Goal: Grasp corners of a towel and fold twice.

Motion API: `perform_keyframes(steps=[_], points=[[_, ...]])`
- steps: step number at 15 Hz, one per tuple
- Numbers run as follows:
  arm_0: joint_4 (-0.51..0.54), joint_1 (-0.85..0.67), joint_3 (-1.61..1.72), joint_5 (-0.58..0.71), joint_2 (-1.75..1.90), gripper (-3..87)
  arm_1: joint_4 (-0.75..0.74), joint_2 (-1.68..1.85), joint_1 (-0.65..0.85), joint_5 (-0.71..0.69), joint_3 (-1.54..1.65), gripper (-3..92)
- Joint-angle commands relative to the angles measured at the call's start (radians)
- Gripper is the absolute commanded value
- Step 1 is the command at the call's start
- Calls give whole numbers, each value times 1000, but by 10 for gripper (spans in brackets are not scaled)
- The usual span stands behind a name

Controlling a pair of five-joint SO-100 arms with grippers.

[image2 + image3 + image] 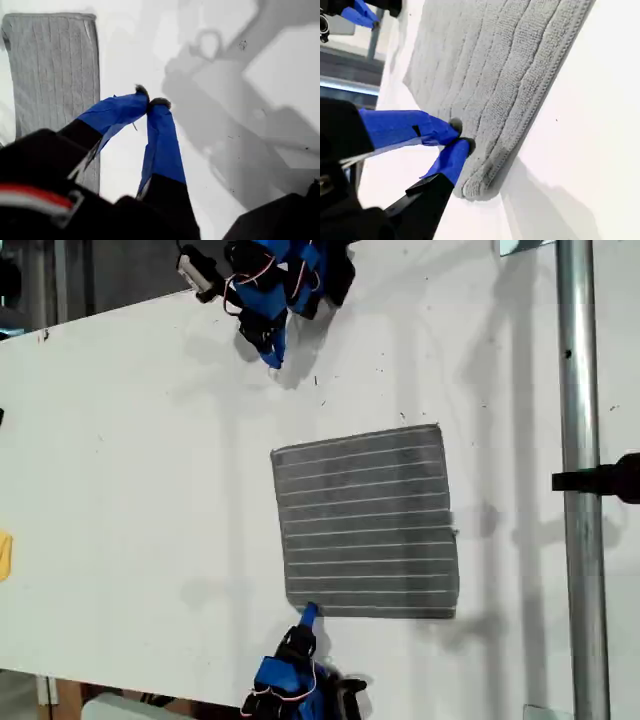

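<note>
Grey towel (365, 523) lies flat; my first gripper (149, 104) jaws closed empty, my second gripper (458, 136) jaws closed at its corner

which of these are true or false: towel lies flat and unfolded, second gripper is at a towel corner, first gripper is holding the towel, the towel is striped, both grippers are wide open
1. The towel lies flat and unfolded on the table. True, as far as the exterior view shows; no fold is visible.
2. My second gripper is at a towel corner. True: its tips sit right by the corner, at the towel's edge.
3. My first gripper is holding the towel. False: it is over bare table, apart from the towel, with nothing between its tips.
4. The towel is striped. True: thin white stripes on dark grey.
5. Both grippers are wide open. False: both have their tips together.
</note>
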Motion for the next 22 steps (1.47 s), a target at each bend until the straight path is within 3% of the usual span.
perform_keyframes(steps=[1,8,12,17,22], points=[[0,-98,11,-546,6,-28,3,2,-20,-12,-12,-3],[2,-103,11,-560,6,-29,6,2,-104,-31,-61,-3],[48,29,-143,-699,-17,-29,-2,-132,-241,-48,-255,-3],[-23,238,-586,-819,-638,-29,-75,-762,-486,-121,-718,-3],[-3,466,-1034,-854,-1161,-29,92,-1416,-756,-206,-1379,-3]])
